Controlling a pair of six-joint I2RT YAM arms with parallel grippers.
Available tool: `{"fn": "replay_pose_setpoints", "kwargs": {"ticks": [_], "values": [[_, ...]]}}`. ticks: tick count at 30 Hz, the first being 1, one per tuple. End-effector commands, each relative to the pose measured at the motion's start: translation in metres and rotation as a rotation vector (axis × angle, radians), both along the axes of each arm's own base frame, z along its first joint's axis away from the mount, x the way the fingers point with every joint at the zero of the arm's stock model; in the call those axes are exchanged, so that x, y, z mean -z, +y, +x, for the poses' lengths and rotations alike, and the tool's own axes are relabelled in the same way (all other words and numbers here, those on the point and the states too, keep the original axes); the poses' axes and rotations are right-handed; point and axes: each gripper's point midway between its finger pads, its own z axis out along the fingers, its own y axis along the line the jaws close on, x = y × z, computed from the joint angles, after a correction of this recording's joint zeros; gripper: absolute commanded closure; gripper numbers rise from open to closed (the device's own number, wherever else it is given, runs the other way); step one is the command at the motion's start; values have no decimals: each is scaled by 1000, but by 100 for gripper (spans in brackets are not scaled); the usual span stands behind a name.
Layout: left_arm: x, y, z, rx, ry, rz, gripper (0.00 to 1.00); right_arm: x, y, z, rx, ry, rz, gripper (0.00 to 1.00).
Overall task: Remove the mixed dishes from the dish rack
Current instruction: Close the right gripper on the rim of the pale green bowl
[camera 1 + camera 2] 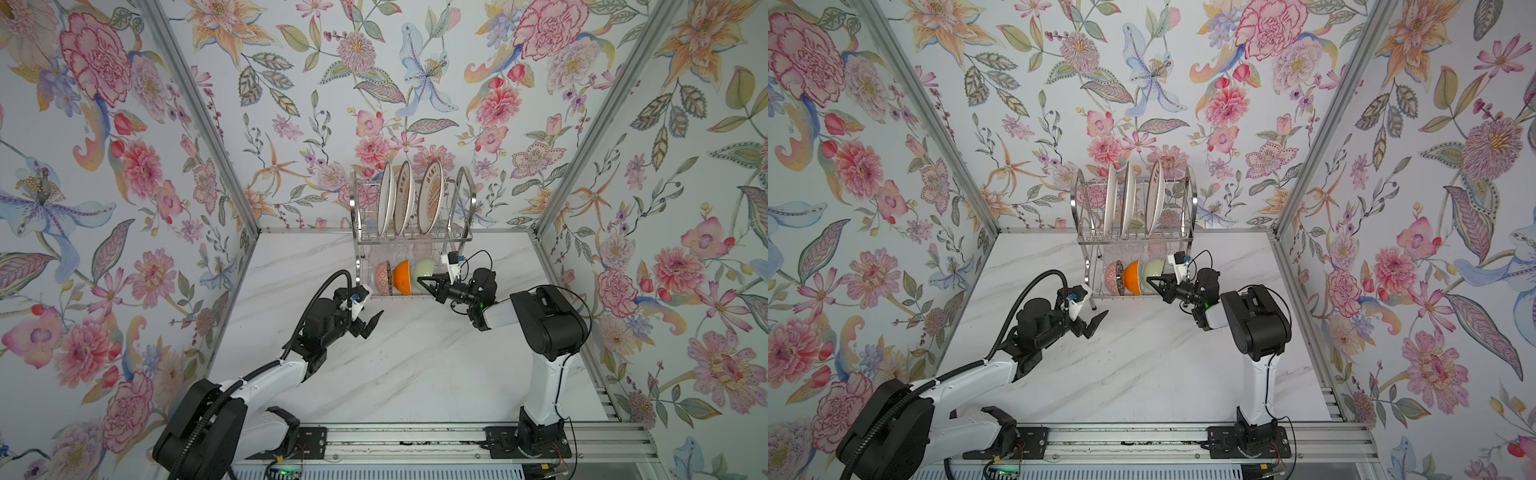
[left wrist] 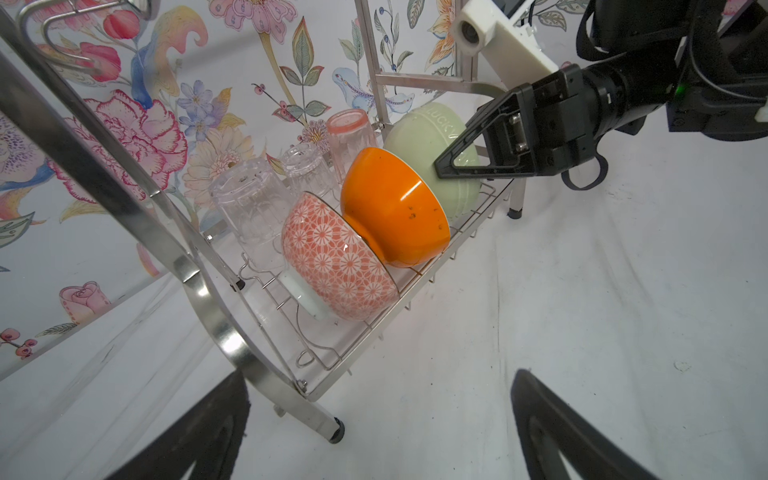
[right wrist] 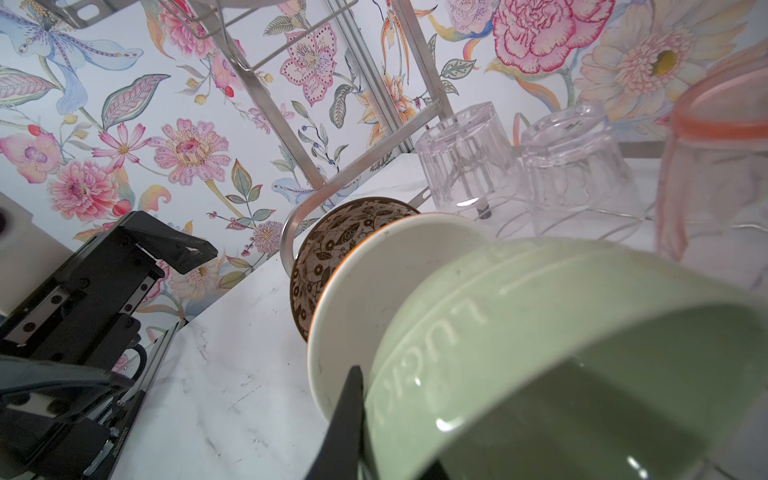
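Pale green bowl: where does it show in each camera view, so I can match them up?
In a top view: pale green bowl, rightmost bowl on the dish rack's lower shelf.
In a top view: same spot.
Left wrist: behind the orange bowl, with the right claw on it.
Right wrist: nearest the lens, lettering on its side.
Shared landmark: the orange bowl beside it.

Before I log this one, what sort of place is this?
Probably a staged robot test cell, not a real kitchen: floral-papered walls on aluminium posts, a marble-look tabletop, and a loaded dish rack.
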Motion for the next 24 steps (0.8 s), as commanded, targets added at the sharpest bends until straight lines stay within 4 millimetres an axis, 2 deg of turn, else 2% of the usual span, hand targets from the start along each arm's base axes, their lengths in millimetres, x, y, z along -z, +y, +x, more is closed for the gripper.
{"fn": "replay_pose_setpoints", "kwargs": {"ticks": [1, 13, 24], "values": [[-17, -7, 5, 7, -49, -15, 1, -44, -9, 15, 58, -189, 71, 100], [-19, -5, 4, -2, -59, -16, 1, -61, -9, 13, 51, -206, 139, 100], [-21, -4, 1, -6, -64, -20, 1, -84, -8, 10, 45, -251, 193, 100]]}}
